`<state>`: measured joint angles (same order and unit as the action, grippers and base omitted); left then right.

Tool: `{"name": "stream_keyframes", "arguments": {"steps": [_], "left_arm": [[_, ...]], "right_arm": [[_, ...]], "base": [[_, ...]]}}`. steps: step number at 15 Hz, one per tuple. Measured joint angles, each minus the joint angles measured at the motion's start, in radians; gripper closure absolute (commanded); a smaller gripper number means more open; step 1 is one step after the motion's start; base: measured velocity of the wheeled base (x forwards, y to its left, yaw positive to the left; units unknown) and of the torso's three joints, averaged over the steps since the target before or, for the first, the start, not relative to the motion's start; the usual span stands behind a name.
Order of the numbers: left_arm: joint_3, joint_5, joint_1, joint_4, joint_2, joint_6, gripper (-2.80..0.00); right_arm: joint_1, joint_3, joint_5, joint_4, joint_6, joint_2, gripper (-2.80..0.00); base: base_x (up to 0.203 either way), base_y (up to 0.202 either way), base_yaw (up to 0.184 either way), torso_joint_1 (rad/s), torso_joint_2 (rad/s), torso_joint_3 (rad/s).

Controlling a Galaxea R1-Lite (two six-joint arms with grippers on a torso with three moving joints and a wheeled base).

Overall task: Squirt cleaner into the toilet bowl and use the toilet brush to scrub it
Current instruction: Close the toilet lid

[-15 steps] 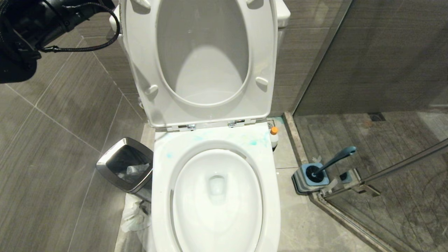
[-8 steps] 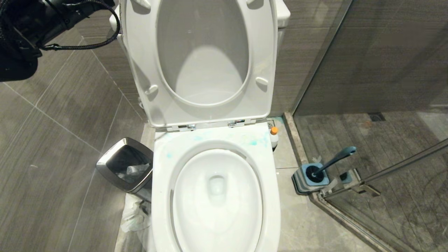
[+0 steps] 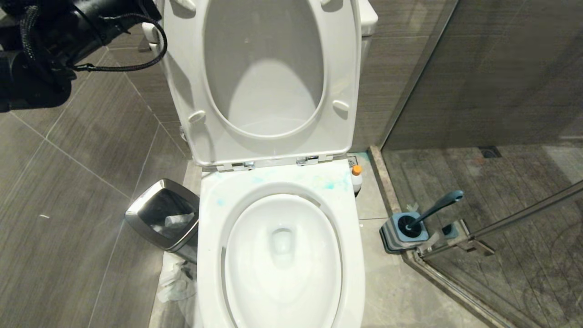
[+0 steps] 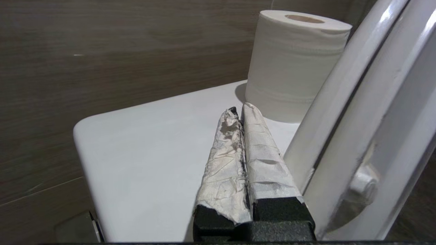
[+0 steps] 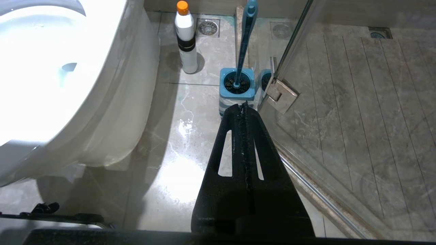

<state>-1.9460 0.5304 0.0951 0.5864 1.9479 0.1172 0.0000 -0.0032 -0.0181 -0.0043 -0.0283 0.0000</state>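
Grey-tiled bathroom floor and walls, glass shower screen [image 3: 478,68] to the right. Toilet bowl [image 3: 282,255] centre frame, seat and lid [image 3: 264,77] tipped up against the tank, teal smears on the rim behind the basin. Cleaner [image 3: 356,177] upright on the floor, just beside the bowl's right rear corner, orange cap on. Toilet brush [image 3: 437,205] slanting out of its square holder [image 3: 405,232] by the shower-screen hinge, well apart from both grippers.

Changed over the last second: left arm [image 3: 50,41], top left corner, shifted rightward toward the raised lid, cable loop now hanging nearer the lid's edge. Bowl, bottle, brush and waste bin [image 3: 164,214] unmoved. Left gripper [image 4: 243,112], paper-wrapped fingers pressed together and holding nothing, poised over the white tank top [image 4: 153,143], between a toilet-paper roll [image 4: 293,64] and the lid's edge. Right gripper [image 5: 243,109], black fingers pressed together and empty, hanging above the floor near the brush holder. Likely meaning: neither cleaner nor brush picked up yet, squirting and scrubbing both apparently ahead.

Hidden or unclear: left gripper itself outside the head view, only arm and cable showing; cleaner's lower part masked by the bowl there; brush head sunk in the holder; tank mostly behind the lid.
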Motion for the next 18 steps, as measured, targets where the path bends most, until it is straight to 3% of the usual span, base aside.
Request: {"name": "stream_keyframes", "arguments": {"steps": [4, 7, 12, 15, 18], "left_arm": [[-0.004, -0.009, -0.002, 0.057, 0.042, -0.015, 0.00], [-0.004, -0.043, -0.014, 0.059, 0.053, -0.021, 0.00], [-0.004, -0.046, -0.027, 0.055, 0.058, -0.024, 0.00], [-0.003, -0.026, -0.027, 0.048, 0.058, -0.015, 0.00], [-0.002, 0.040, -0.022, 0.046, 0.056, -0.013, 0.00]], "right_arm": [[0.000, 0.000, 0.000, 0.000, 0.000, 0.000, 0.00], [0.000, 0.000, 0.000, 0.000, 0.000, 0.000, 0.00], [0.000, 0.000, 0.001, 0.000, 0.000, 0.000, 0.00], [0.000, 0.000, 0.000, 0.000, 0.000, 0.000, 0.00], [0.000, 0.000, 0.000, 0.000, 0.000, 0.000, 0.00]], "base": [[0.000, 0.000, 0.000, 0.000, 0.00, 0.000], [0.000, 0.000, 0.000, 0.000, 0.00, 0.000], [0.000, 0.000, 0.000, 0.000, 0.00, 0.000], [0.000, 0.000, 0.000, 0.000, 0.00, 0.000], [0.000, 0.000, 0.000, 0.000, 0.00, 0.000]]}}
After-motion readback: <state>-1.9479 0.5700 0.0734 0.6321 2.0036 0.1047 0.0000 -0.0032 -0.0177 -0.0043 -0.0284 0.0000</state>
